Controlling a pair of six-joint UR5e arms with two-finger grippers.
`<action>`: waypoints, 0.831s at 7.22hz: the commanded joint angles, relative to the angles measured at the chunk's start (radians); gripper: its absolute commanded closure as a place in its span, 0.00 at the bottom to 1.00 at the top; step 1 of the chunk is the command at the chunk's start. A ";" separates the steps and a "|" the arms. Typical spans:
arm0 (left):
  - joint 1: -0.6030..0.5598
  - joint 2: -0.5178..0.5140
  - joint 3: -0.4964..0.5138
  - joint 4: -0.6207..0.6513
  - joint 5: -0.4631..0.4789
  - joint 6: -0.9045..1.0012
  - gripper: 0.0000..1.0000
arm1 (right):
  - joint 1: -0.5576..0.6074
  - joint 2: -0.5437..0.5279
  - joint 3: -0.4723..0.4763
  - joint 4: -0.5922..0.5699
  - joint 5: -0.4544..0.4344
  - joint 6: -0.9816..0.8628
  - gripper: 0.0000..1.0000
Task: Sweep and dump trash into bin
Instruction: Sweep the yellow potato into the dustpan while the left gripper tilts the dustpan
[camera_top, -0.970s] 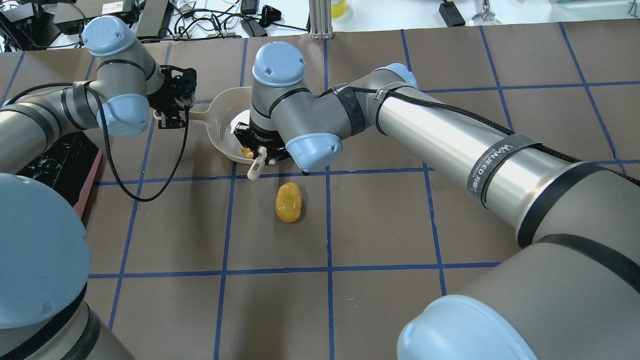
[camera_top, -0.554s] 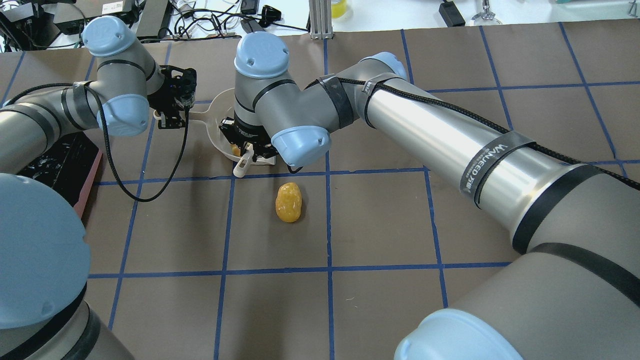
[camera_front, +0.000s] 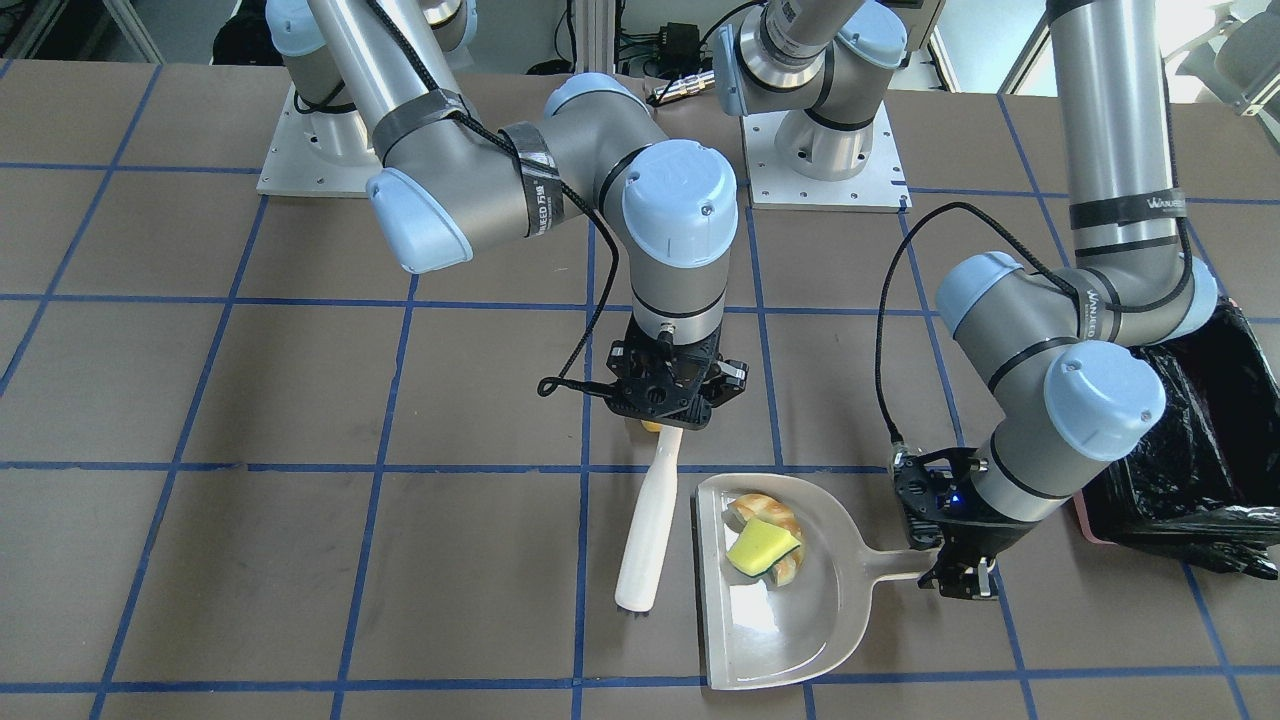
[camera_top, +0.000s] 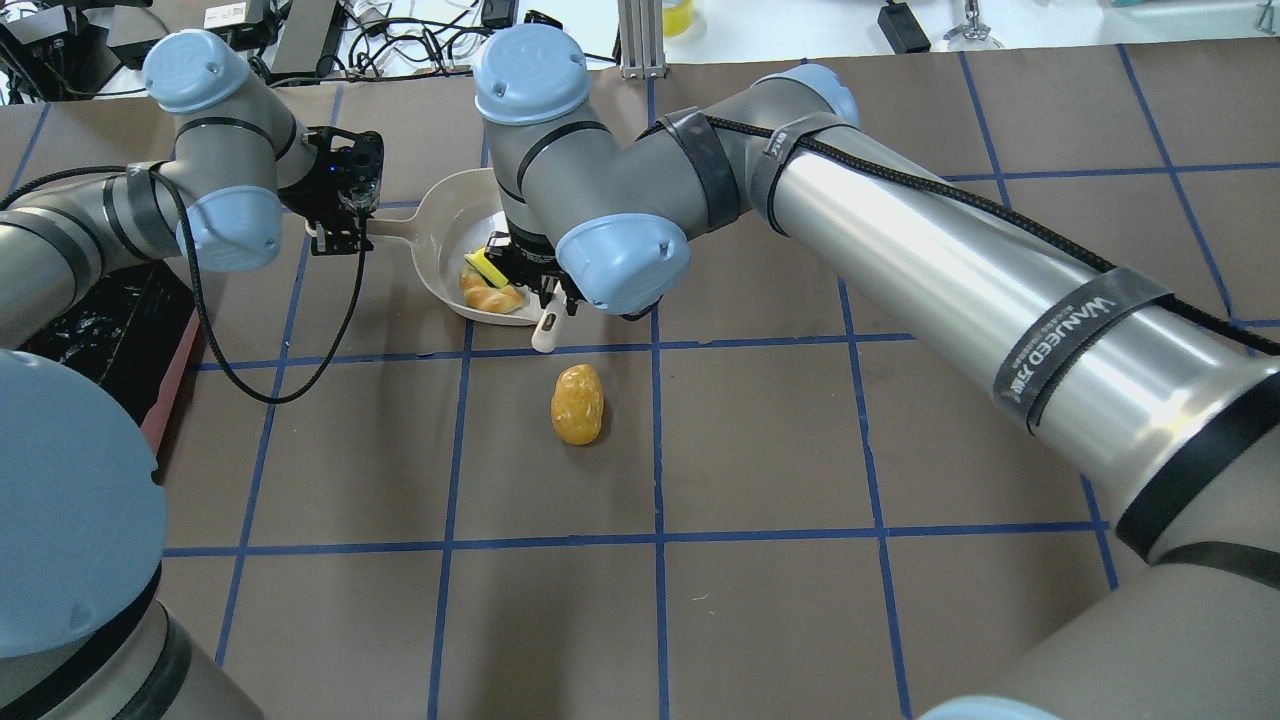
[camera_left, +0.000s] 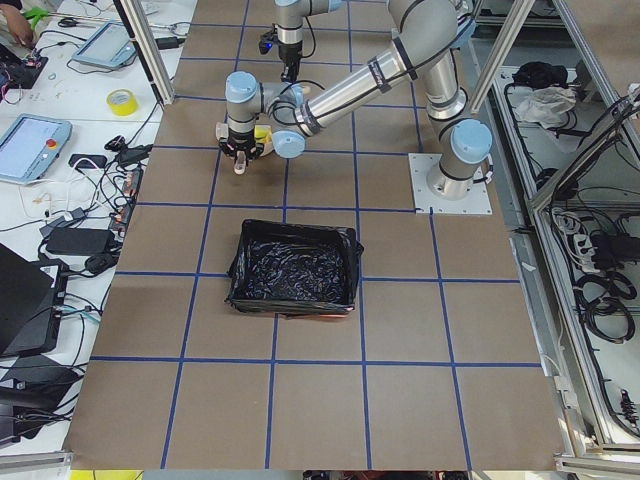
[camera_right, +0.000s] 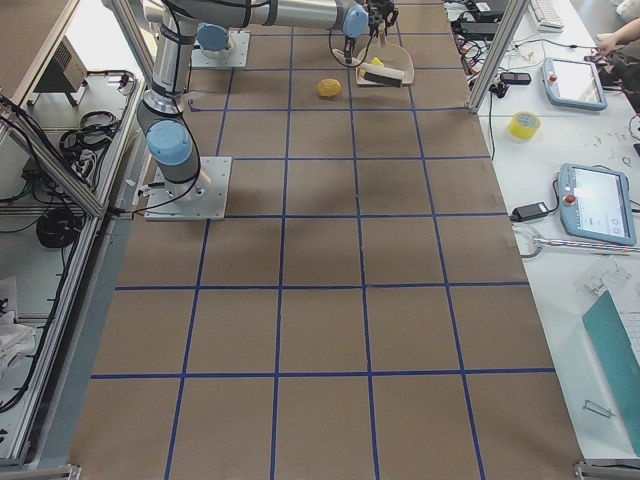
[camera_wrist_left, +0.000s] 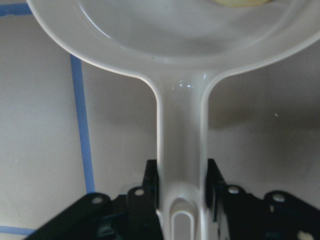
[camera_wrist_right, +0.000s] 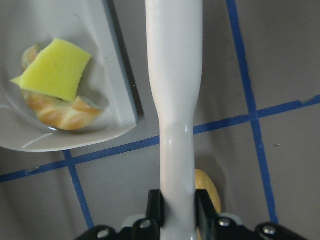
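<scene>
My left gripper (camera_front: 962, 575) is shut on the handle of the beige dustpan (camera_front: 775, 625), which is held with its handle up off the table. The grip shows up close in the left wrist view (camera_wrist_left: 181, 192). The yellow sponge (camera_front: 763, 548) rests on the tan bread piece (camera_front: 768, 512) inside the pan; both also show in the overhead view, sponge (camera_top: 484, 265) and bread (camera_top: 490, 298). My right gripper (camera_front: 665, 405) is shut on the beige brush (camera_front: 648, 530), which is held up just beside the pan's open edge. The yellow-brown potato lump (camera_top: 577, 403) lies on the table outside the pan.
The pink bin with its black bag (camera_front: 1180, 450) stands beside my left arm and also shows in the overhead view (camera_top: 120, 330). Blue tape lines grid the brown table. Cables and equipment lie beyond the far edge.
My right gripper with the brush has swung left across the pan mouth, then back right. The sponge and bread now show inside the pan. My left gripper and the pan have barely moved.
</scene>
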 joint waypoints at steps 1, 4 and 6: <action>0.039 0.059 -0.071 -0.014 -0.015 0.105 1.00 | -0.007 -0.103 0.051 0.128 -0.030 0.004 1.00; 0.048 0.248 -0.310 -0.001 0.034 0.168 1.00 | -0.012 -0.306 0.327 0.111 -0.047 -0.043 1.00; 0.063 0.354 -0.457 0.021 0.031 0.165 1.00 | -0.005 -0.375 0.520 -0.057 -0.028 -0.034 1.00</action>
